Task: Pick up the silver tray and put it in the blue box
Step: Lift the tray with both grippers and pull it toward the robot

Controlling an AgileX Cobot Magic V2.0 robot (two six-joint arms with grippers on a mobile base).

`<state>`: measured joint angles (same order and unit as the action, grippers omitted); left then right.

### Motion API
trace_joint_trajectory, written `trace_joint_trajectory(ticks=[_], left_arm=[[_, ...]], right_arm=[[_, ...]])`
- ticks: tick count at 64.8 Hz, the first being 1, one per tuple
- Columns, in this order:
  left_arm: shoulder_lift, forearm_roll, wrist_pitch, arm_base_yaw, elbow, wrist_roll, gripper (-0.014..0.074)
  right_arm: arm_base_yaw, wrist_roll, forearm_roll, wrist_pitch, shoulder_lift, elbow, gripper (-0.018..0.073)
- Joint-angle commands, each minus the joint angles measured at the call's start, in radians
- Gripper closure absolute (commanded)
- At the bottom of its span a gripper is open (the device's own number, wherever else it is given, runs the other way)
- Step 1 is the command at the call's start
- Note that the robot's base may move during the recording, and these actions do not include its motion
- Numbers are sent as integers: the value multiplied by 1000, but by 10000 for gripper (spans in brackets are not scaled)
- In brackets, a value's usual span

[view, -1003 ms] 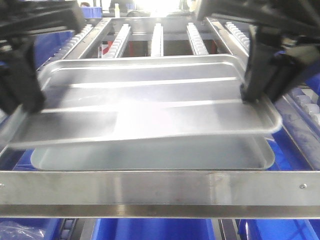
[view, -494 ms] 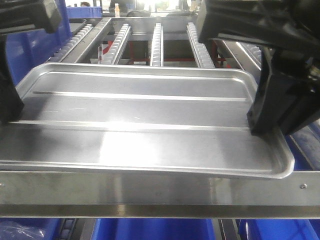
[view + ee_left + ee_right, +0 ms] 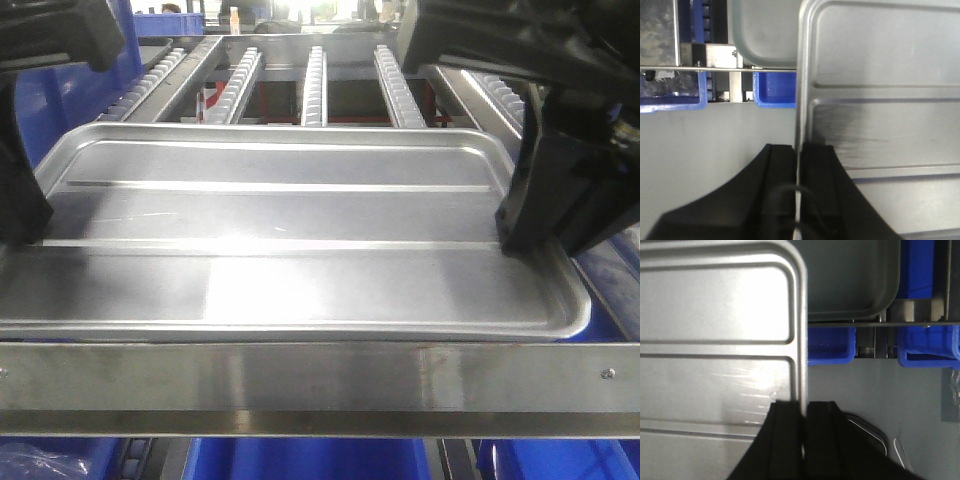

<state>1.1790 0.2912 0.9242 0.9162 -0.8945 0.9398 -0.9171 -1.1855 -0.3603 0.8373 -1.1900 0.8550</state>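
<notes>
The silver tray point(image 3: 280, 220) is suspended between both grippers, ridged bottom facing up.

Behind the tray run roller rails point(image 3: 314, 90). A steel crossbar point(image 3: 300, 375) lies along its near rim. Below the tray are a smooth tray point(image 3: 850, 275), blue bins point(image 3: 775, 92) and a grey floor point(image 3: 715, 130).

The left gripper point(image 3: 796, 190) is closed to a narrow slit, pinching the tray's left rim. The right gripper point(image 3: 804, 430) is closed likewise, clamping the tray's right rim.

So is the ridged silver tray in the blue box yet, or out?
Out. The silver tray is held aloft, side rims clamped by the left gripper and right gripper.
</notes>
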Motion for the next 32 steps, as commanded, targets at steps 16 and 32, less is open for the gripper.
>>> trace_joint_trajectory(ticks=[16, 32], left_arm=[[-27, 24, -16, 7, -26, -2, 611], [-27, 24, -14, 7, -26, -2, 611]], right_arm=[[11, -2, -89, -24, 27, 25, 501], [11, -2, -89, -24, 27, 25, 501]])
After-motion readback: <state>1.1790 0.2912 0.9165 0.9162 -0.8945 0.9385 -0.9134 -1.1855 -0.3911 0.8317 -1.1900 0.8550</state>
